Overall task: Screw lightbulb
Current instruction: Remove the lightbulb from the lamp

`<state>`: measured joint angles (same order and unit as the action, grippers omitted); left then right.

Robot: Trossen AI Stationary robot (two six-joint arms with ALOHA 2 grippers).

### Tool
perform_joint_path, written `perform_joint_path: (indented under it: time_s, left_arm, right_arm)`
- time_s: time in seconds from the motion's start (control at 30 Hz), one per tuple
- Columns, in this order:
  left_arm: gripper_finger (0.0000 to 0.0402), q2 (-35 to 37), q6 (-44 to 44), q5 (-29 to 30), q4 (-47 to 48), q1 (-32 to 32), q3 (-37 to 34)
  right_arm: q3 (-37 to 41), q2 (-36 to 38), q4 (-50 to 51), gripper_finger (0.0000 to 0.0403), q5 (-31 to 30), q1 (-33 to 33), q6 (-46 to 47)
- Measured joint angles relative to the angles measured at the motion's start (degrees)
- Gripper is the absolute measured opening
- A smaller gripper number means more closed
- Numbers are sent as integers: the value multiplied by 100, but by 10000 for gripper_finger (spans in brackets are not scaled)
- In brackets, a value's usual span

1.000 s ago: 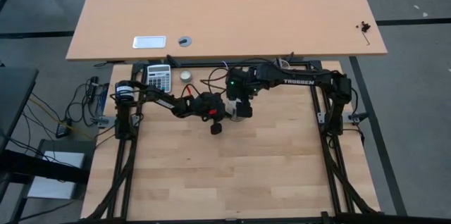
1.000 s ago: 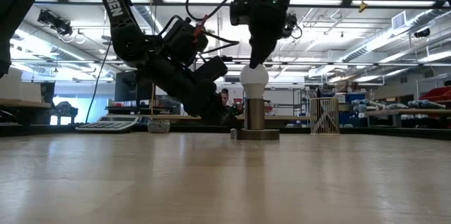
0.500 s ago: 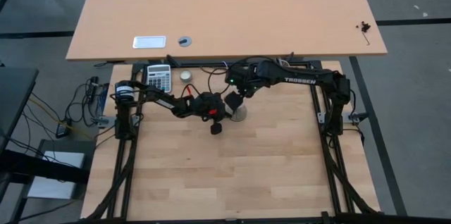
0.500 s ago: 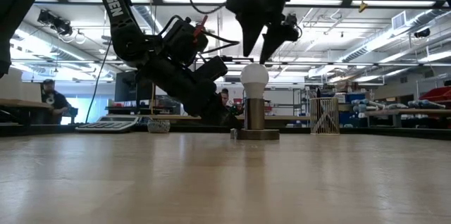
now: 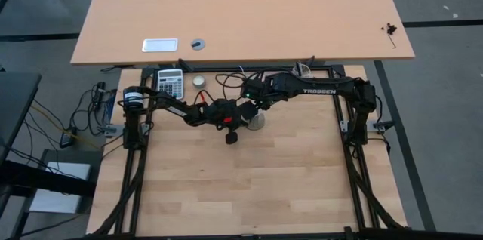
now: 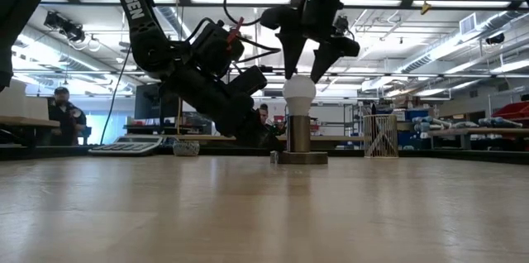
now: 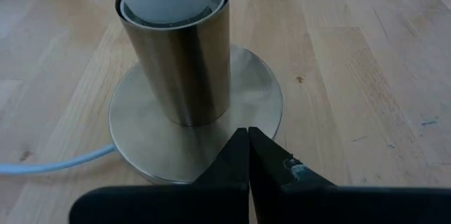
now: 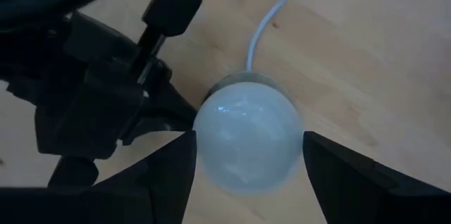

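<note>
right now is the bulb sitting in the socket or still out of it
In. The lightbulb stands upright with its narrow end inside the metal socket. How far it is screwed in cannot be told.

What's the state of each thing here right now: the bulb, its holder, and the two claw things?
lightbulb: upright, seated in the socket, not gripped.
socket: standing upright on its round base on the table.
right gripper: open, fingers either side of the bulb's globe.
left gripper: shut, tips pressed on the socket base's rim.
</note>
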<state>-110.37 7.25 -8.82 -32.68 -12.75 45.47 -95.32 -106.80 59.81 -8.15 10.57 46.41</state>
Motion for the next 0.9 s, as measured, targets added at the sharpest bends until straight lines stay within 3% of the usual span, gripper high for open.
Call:
perform_joint_path:
  time_s: [0.13,0.23,0.63,0.73,0.9]
  left_arm:
    - [1,0,0,0,-1,0,0]
    - [1,0,-2,1,-1,0,0]
    - [1,0,8,0,1,0,0]
    - [1,0,10,0,3,0,0]
    - [1,0,12,-1,1,0,0]
  right_arm:
    - [155,33,-155,254,-11,34,-223]
    - [170,35,-212,241,58,75,-889]
    - [183,31,-339,230,1017,256,-5663]
    - [125,17,-327,230,1002,254,-5558]
    - [-240,-35,16,244,828,235,-4528]
